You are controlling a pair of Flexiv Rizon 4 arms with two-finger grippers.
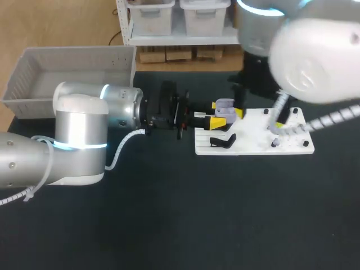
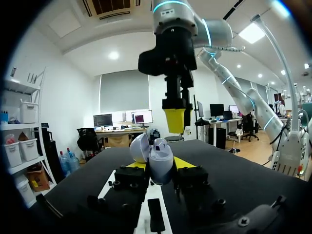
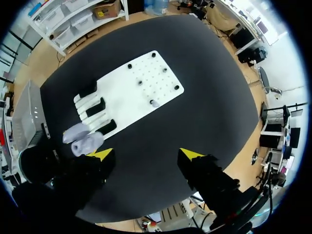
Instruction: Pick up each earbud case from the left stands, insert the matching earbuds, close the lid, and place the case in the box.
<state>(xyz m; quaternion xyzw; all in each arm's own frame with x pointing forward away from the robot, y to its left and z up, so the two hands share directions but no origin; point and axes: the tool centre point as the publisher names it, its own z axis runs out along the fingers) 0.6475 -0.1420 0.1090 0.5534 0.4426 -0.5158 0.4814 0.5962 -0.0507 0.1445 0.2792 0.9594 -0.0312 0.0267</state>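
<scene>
A lavender earbud case (image 2: 161,163) sits between the yellow tips of my left gripper (image 2: 159,166), which is shut on it. Its lid (image 2: 139,146) stands open. In the head view this gripper (image 1: 219,118) holds the case (image 1: 225,104) over the left end of the white board (image 1: 253,147). Straight above the case hangs my right gripper; its fingertip (image 2: 175,120) points down at it. The right gripper (image 3: 145,154) is wide open and holds nothing, with the case (image 3: 83,141) below, beside one finger. A small pale earbud (image 3: 154,103) rests on the board.
A grey box (image 1: 34,67) stands at the table's back left. Black stands (image 3: 95,107) line the board's left end, one (image 1: 223,140) just in front of the left gripper. A few black pegs (image 1: 305,142) dot the board's right half.
</scene>
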